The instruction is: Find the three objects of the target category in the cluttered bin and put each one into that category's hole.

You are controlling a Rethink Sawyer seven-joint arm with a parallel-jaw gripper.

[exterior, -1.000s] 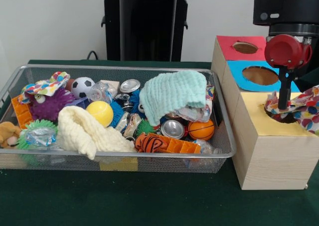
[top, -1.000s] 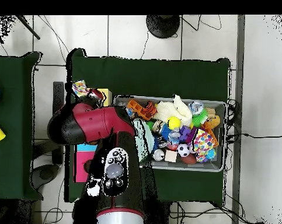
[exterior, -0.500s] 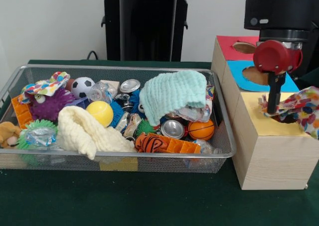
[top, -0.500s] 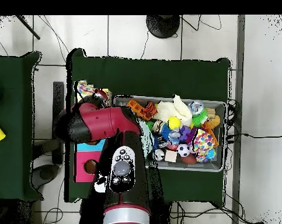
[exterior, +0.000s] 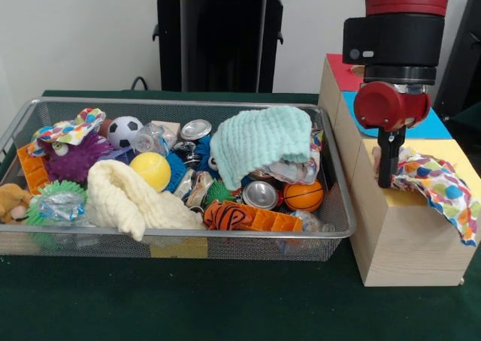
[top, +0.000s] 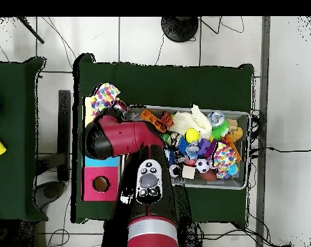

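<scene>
My gripper (exterior: 385,177) hangs over the left edge of the yellow-topped box (exterior: 460,150), shut on the left end of a polka-dot cloth (exterior: 440,191). The cloth lies spread over the box top and droops down its right front, hiding the hole. From above, the same polka-dot cloth (top: 106,98) shows past the arm's red head, which hides the gripper. In the wire bin (exterior: 180,101) lie a mint-green cloth (exterior: 259,140), a cream cloth (exterior: 128,198) and a second polka-dot cloth (exterior: 68,131).
The blue-topped box (exterior: 442,128) and red-topped box (exterior: 338,69) stand behind the yellow one; the arm covers their holes in the front view. The red box's hole (top: 100,184) shows from above. Balls, cans and plush toys fill the bin (top: 209,186).
The gripper has come down away from the yellow box's hole and moved toward the bin. The polka-dot cloth came along with it and now lies spread over the box top.
</scene>
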